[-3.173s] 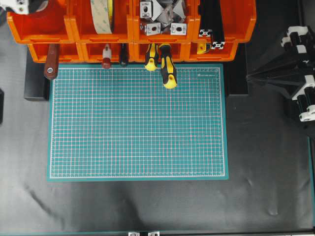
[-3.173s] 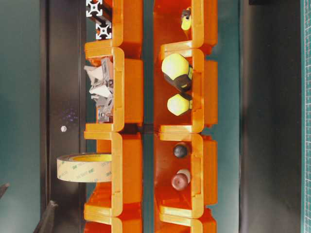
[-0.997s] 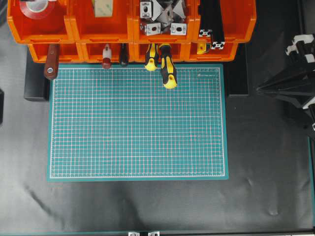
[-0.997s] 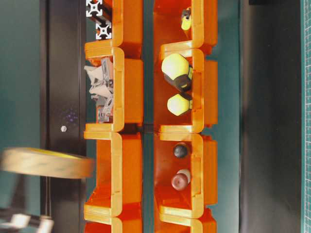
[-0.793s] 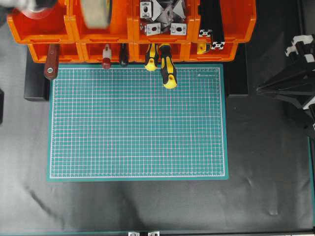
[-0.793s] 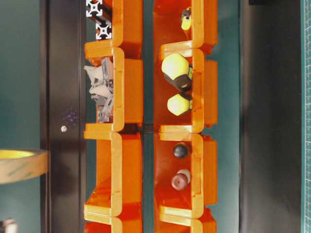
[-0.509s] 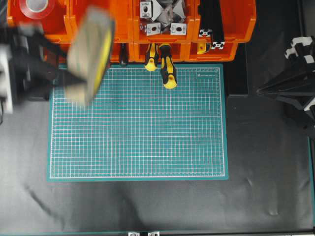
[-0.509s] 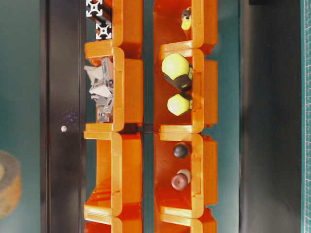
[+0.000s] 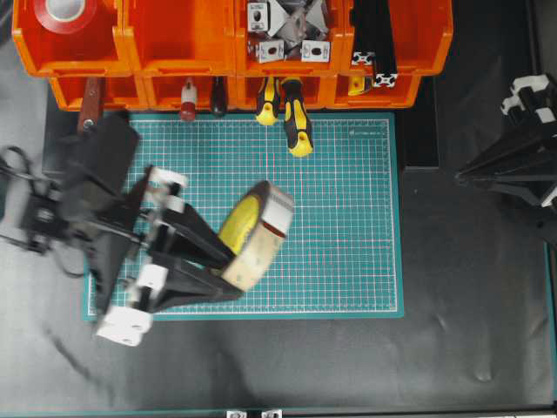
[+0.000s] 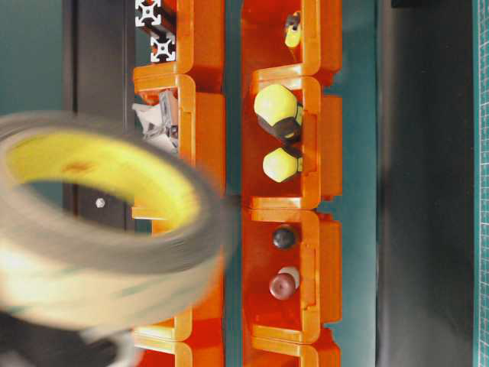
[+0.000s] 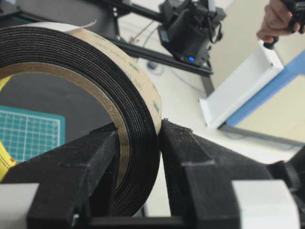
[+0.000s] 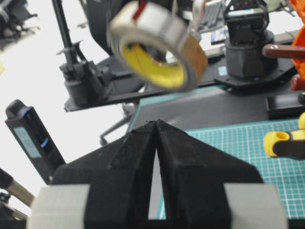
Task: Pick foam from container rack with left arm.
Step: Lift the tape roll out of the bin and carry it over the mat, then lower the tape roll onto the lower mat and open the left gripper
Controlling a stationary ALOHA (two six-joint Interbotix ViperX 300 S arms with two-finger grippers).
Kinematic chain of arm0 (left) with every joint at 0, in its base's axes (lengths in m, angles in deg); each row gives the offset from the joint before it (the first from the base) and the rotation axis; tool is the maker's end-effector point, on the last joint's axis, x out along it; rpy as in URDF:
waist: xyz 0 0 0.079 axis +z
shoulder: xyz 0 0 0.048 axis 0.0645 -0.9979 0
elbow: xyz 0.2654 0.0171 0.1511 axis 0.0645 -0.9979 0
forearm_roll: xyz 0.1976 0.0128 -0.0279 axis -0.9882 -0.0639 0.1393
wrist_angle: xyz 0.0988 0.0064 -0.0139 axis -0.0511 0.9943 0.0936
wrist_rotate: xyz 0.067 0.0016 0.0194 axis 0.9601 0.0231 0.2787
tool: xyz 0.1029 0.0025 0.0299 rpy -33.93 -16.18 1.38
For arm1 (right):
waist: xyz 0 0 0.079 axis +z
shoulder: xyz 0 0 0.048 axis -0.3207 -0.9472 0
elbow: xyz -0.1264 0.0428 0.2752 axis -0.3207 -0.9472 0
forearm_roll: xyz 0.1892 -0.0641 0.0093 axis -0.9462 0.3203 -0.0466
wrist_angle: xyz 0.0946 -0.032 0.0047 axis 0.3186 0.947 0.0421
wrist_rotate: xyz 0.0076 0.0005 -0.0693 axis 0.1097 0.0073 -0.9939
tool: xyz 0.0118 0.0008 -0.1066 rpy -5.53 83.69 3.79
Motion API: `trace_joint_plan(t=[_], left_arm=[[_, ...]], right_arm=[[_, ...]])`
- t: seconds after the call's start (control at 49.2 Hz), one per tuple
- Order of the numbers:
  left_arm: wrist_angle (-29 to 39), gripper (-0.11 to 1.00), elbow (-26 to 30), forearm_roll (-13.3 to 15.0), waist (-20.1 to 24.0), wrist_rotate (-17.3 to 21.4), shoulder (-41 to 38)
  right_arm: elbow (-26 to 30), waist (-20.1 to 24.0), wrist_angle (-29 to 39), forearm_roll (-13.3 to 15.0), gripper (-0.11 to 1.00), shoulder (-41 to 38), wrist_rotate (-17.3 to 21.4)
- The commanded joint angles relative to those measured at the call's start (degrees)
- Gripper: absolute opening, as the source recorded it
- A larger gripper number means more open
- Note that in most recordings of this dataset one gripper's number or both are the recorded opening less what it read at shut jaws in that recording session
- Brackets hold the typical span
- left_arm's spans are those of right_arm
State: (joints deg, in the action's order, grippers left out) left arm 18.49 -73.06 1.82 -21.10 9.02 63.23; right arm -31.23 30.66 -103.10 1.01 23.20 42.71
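The foam (image 9: 258, 233) is a big ring of tape with a black rim and a yellow core, held tilted above the green mat. My left gripper (image 9: 233, 268) is shut on its wall, one finger inside the hole and one outside. In the left wrist view the black layers of the foam (image 11: 143, 157) sit pinched between both pads of the gripper (image 11: 138, 126). The foam (image 10: 114, 267) blurs large in the table-level view and hangs in the air in the right wrist view (image 12: 157, 21). The orange container rack (image 9: 226, 52) stands at the back. My right gripper (image 12: 156, 123) is shut and holds nothing.
A red tape roll (image 9: 65, 10) lies in the top-left bin. Metal brackets (image 9: 287, 30) and black profiles (image 9: 374, 43) fill other upper bins. Yellow-black screwdrivers (image 9: 296, 122) stick out over the green mat (image 9: 348, 244). The right arm (image 9: 505, 165) rests at the right edge.
The left arm has lifted the foam out of the upper bin and swung it down and right over the mat. The right arm has barely moved.
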Motion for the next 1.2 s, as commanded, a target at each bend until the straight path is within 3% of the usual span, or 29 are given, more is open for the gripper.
trace_joint_plan(t=[0.0,0.122,0.732,1.139,1.18], left_arm=[[-5.5,0.26,-1.3,-0.2,0.3,0.2,-2.3],[-8.5,0.26,-3.0,-0.2,1.1,-0.6,-4.2],[-7.3,0.26,-3.5,-0.2,2.5,-0.7,-4.6],[0.5,0.26,-3.3,-0.2,2.6,-0.3,-4.7],[1.7,0.31,-3.3,-0.2,2.6,-0.2,-4.7]], right_arm=[[1.9,0.3,-0.2,-0.2,0.00,-0.6,0.2],[2.1,0.2,-0.2,-0.2,0.00,-0.6,0.2],[2.2,0.2,-0.5,-0.2,0.00,-1.2,0.2],[2.1,0.2,-0.7,-0.2,0.00,-1.8,0.2],[2.1,0.2,-0.7,-0.2,0.00,-1.8,0.2]])
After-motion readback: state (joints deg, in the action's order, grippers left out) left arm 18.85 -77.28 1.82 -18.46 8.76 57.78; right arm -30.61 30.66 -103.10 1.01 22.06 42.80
